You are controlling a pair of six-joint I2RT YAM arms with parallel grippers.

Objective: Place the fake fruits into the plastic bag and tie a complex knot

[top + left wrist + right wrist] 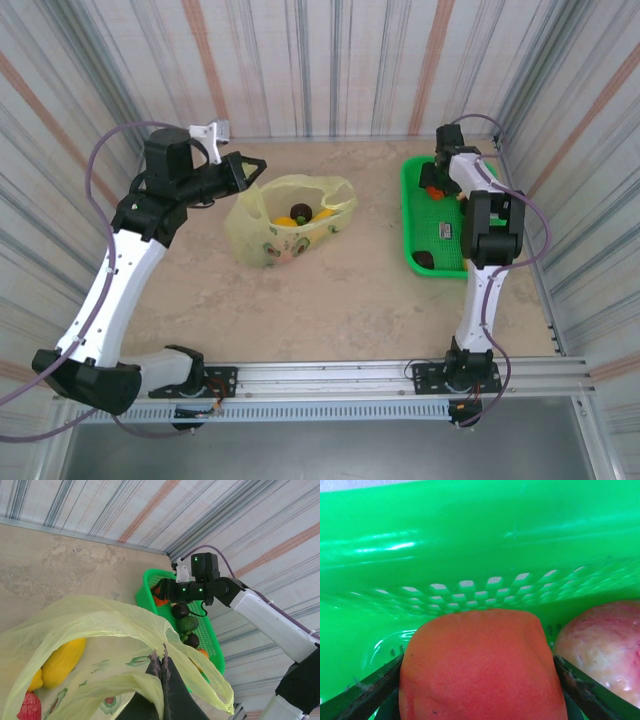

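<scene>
An overhead view shows a beige stone-patterned table (pixel 330 300) walled by striped panels. Left of centre lies a thin, translucent yellow-green plastic bag (pixel 262 240), its mouth gaping, with a few fruits already inside. At the bag's upper left, the left gripper (pixel 246 170) is closed on the bag's rim. It pinches a fold of film between its dark fingers and holds the mouth up. In the left wrist view, a long yellow plastic fruit (pixel 62 660) and a red plastic fruit (pixel 29 707) sit inside the bag at lower left.

At the right of the overhead frame sits a rigid bright green mesh basket (pixel 412 215). The right gripper (pixel 436 186) is down in its far end. In the right wrist view, a glossy orange-red plastic fruit (pixel 482 665) fills the gap between the two fingers, which press against its sides. The grip looks taken but the fruit appears not yet lifted. A pale pink fruit (pixel 605 650) lies just beside it on the right. A dark fruit (pixel 180 611) and a green fruit (pixel 189 624) also lie in the basket.

The orange-red fruit looks light, hard and slick, so it could squirt out of the jaws. It is best held across its widest middle. The bag is limp and crinkly with no shape of its own. It is best taken by the rim or a loop handle, gently, as thin film may slip or tear.
</scene>
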